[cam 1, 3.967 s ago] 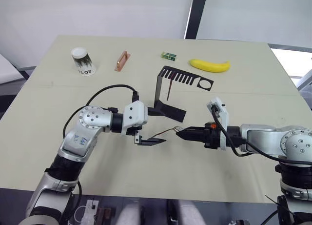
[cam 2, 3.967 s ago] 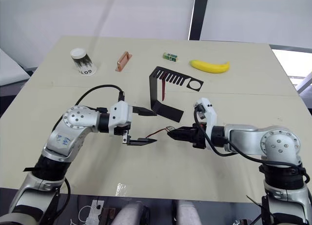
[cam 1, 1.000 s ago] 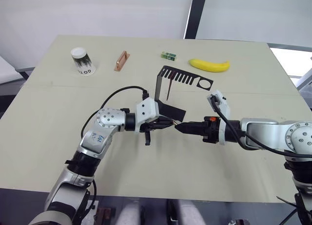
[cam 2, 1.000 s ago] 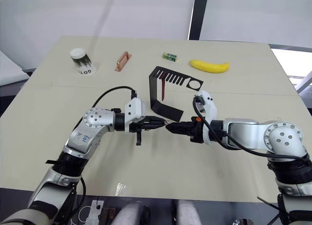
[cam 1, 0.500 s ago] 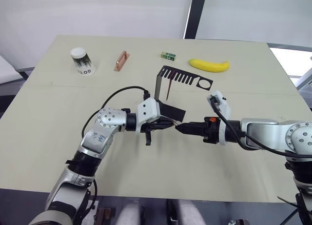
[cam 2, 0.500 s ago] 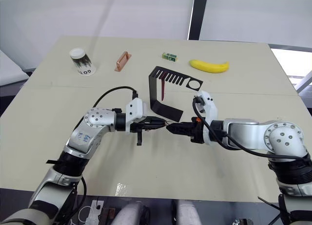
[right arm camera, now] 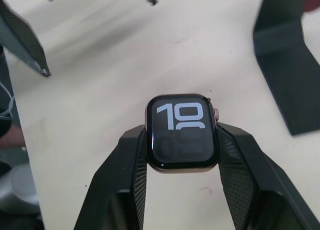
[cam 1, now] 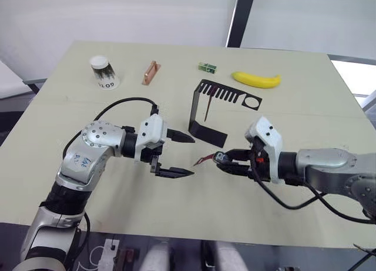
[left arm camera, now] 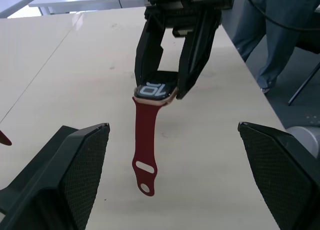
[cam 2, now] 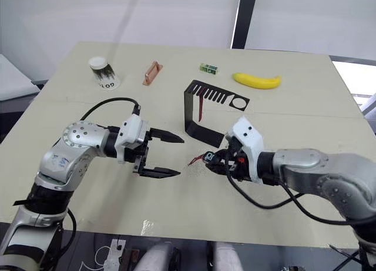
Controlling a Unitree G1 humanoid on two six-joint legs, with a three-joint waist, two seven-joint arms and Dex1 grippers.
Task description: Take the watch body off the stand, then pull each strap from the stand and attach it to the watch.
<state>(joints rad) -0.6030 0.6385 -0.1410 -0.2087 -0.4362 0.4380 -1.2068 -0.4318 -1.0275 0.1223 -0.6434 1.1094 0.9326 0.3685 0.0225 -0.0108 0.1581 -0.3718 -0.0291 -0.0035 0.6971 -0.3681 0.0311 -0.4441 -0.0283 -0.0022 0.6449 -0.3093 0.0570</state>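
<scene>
Broadly, the tabletop (cam 1: pixel 305 100) carries the stand (cam 1: pixel 207 109) near its middle, upright on its flat foot, with one dark-red strap (cam 1: pixel 208 109) hanging from the comb-slotted top. Along the far edge lie a banana (cam 1: pixel 255 79), a copper-coloured bar (cam 1: pixel 150 72), a paper cup (cam 1: pixel 103 72) and a small green box (cam 1: pixel 206 67).

Nearer the front edge, the two grippers face each other, apart. The right gripper (right arm camera: pixel 181 140) has its jaws clamped on the sides of the watch body (right arm camera: pixel 181 130), screen up and lit, held above the tabletop in front of the stand's foot. The attached strap (left arm camera: pixel 145 142) hangs off the watch body's end toward the left gripper (cam 1: pixel 179 155), its long axis running along the line between the two grippers and sagging at its free tip.

The left gripper has its jaws spread wide and empty, pointing at that free tip. Judging by this, one strap is fitted and the second remains. The left arm is the free one and lies just beside the stand, so it seems better placed to pull that strap.
</scene>
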